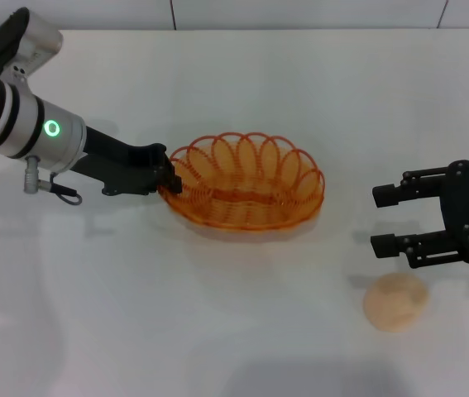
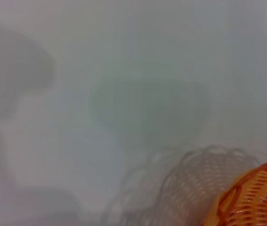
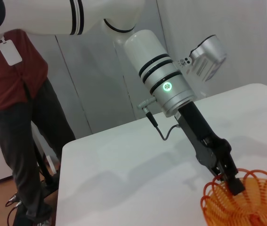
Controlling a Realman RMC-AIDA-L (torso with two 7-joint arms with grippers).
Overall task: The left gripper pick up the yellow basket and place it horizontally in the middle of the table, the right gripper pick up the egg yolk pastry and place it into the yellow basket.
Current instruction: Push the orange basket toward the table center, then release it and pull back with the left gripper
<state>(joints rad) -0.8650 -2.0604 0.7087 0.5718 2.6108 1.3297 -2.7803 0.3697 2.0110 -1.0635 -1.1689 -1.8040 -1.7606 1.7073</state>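
Observation:
The yellow basket [image 1: 246, 182] is at the middle of the white table [image 1: 176, 331], long side left to right. My left gripper [image 1: 166, 178] is shut on its left rim. The right wrist view shows the same grip [image 3: 232, 181] on the basket's edge [image 3: 260, 200]. In the left wrist view the basket [image 2: 253, 200] casts a shadow set apart from it, so it seems to hang slightly above the table. The egg yolk pastry [image 1: 395, 302] lies on the table at the front right. My right gripper [image 1: 387, 219] is open and empty, just behind the pastry.
A person in a red shirt [image 3: 20, 89] stands beyond the table's far corner [image 3: 69, 148] on the left arm's side. A grey wall runs along the table's back edge [image 1: 234, 30].

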